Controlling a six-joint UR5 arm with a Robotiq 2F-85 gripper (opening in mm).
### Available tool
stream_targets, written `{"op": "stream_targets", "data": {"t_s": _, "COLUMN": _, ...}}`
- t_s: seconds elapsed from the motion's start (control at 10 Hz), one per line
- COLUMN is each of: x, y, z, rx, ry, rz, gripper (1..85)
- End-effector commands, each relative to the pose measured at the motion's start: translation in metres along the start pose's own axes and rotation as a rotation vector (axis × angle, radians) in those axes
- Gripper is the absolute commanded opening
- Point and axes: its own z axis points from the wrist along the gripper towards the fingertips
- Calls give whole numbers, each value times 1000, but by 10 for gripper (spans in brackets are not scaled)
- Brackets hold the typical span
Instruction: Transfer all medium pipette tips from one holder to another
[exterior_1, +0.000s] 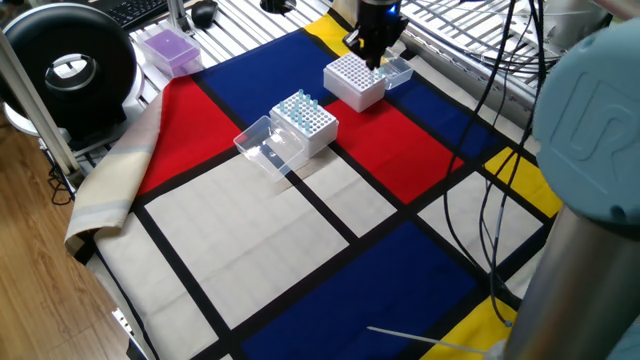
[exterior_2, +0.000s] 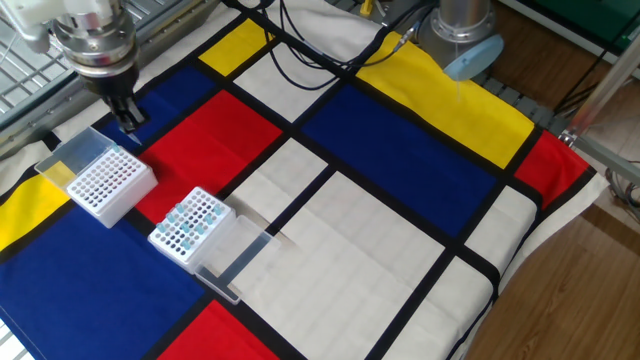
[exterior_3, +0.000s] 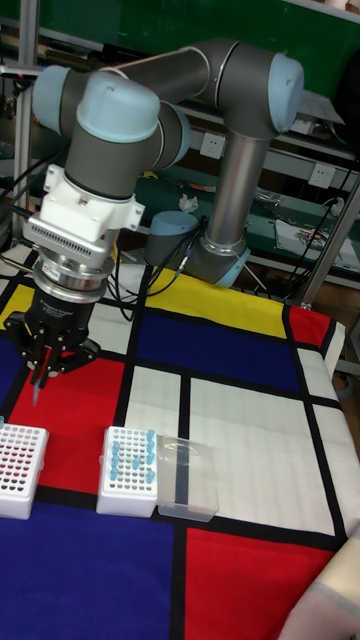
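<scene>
Hovering above nearly empty white rack (exterior_3: 20, 468): gripper (exterior_3: 37, 378) pinching one pale tip (exterior_3: 36, 392); remaining medium pipette tips (exterior_2: 187, 222) in neighbouring rack (exterior_1: 309, 121).

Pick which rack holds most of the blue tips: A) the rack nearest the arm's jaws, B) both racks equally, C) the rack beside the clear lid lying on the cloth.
C: most of the blue tips stand in the rack touching the clear lid; the other rack shows empty holes and just one blue tip.
</scene>
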Motion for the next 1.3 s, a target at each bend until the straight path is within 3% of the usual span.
{"op": "stream_targets", "data": {"t_s": 0.0, "x": -13, "y": -3, "z": 1, "rx": -25, "ry": -12, "rz": -1, "gripper": 50}}
{"op": "stream_targets", "data": {"t_s": 0.6, "x": -22, "y": 12, "z": 1, "rx": -57, "ry": -34, "rz": 25, "gripper": 50}}
{"op": "stream_targets", "data": {"t_s": 1.2, "x": -28, "y": 25, "z": 5, "rx": -59, "ry": -43, "rz": 37, "gripper": 50}}
